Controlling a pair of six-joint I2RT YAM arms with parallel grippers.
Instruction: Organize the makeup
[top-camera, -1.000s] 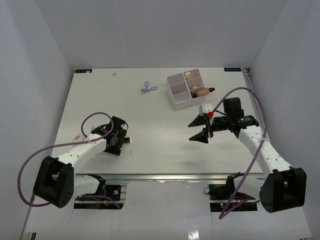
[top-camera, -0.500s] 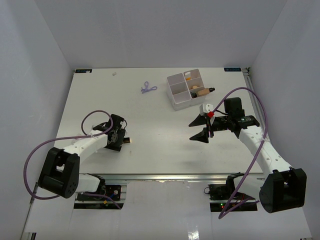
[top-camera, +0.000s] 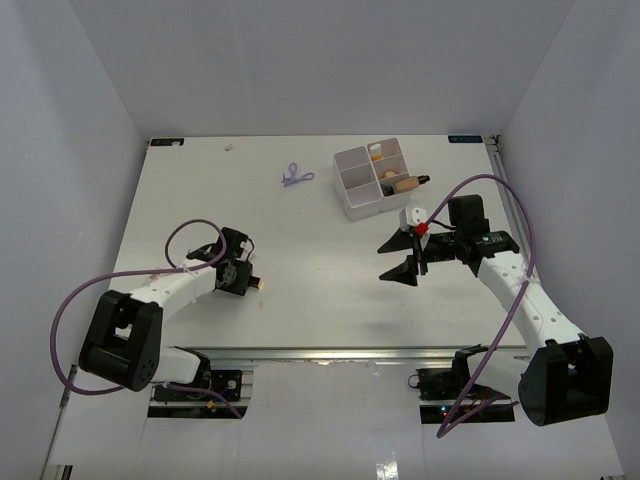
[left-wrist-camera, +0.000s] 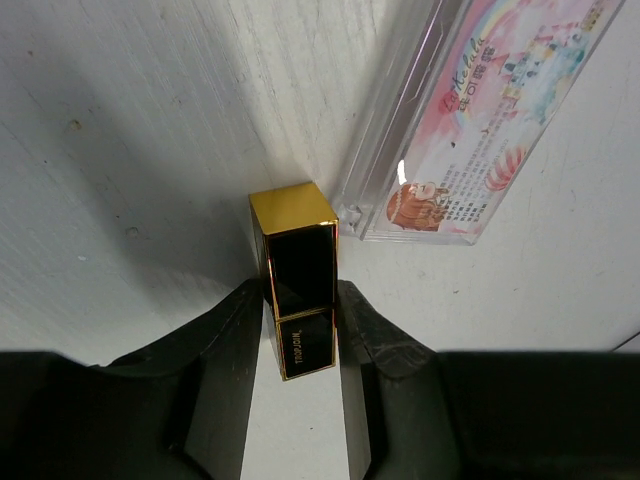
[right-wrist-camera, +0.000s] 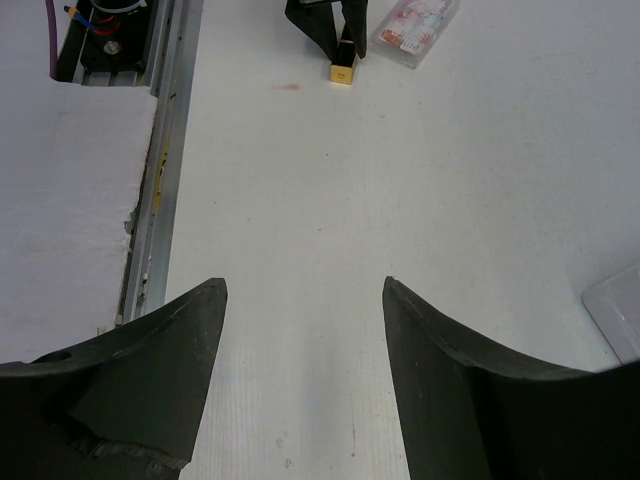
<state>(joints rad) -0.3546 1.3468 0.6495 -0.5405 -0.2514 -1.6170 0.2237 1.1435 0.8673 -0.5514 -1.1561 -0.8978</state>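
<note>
Pinching a black-gold lipstick (left-wrist-camera: 295, 280) in the left gripper (left-wrist-camera: 300, 297), clear pinkish item (left-wrist-camera: 480, 120) just upper right; spreading the right gripper (right-wrist-camera: 302, 285) wide, empty.

White compartment box (top-camera: 358, 186) on table (top-camera: 320, 290)

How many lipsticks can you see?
1. The black-and-gold lipstick lies between the left jaws, beside a clear pink packet. More may be hidden in the white box; its contents look too small to tell.
</note>
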